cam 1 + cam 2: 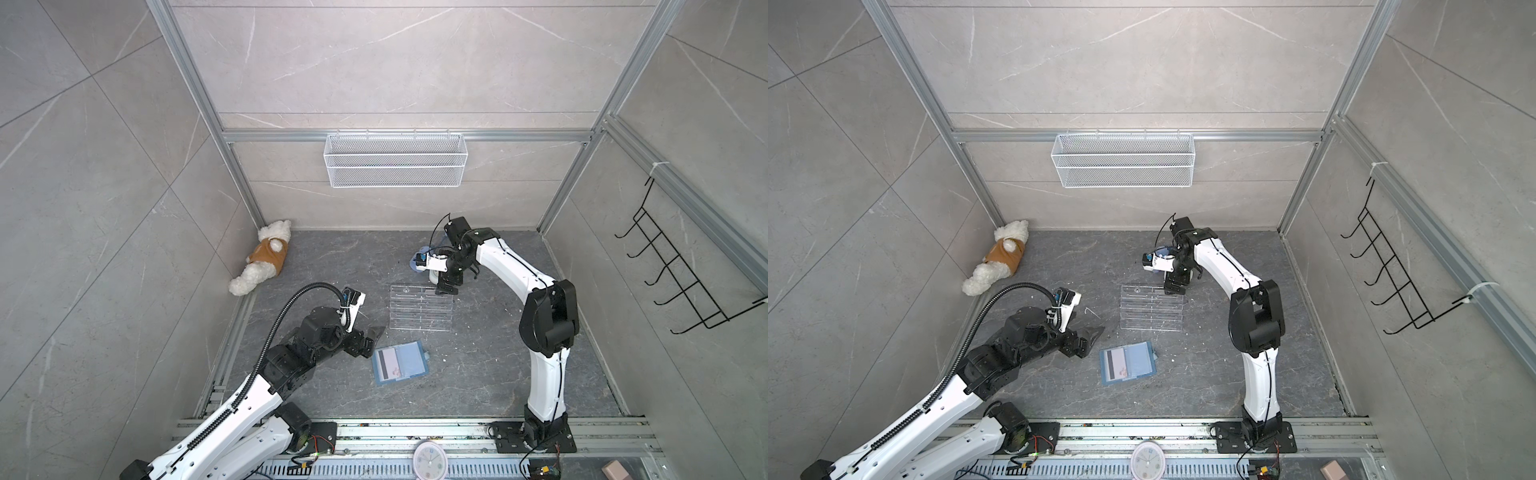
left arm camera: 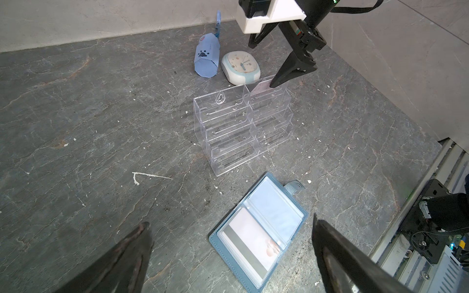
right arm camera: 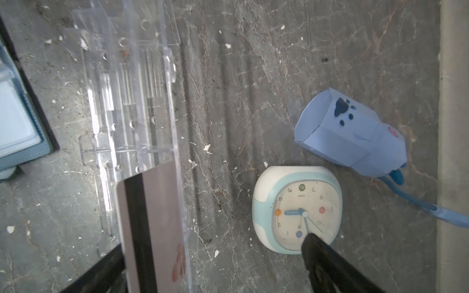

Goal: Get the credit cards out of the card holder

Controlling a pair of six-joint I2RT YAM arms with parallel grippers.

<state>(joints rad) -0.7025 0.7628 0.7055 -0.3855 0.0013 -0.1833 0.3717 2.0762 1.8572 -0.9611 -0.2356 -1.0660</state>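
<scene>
The dusty-blue card holder lies open on the dark floor, its snap tab toward the right. One pale credit card with a dark stripe sits in its clear sleeve. My left gripper hovers open just left of the holder, touching nothing. A second credit card stands in the back slot of the clear acrylic rack. My right gripper is open above that slot, one finger beside the card.
A small blue-white clock and a blue paper pouch lie behind the rack. A teddy bear rests in the back left corner. A wire basket and black hooks hang on the walls.
</scene>
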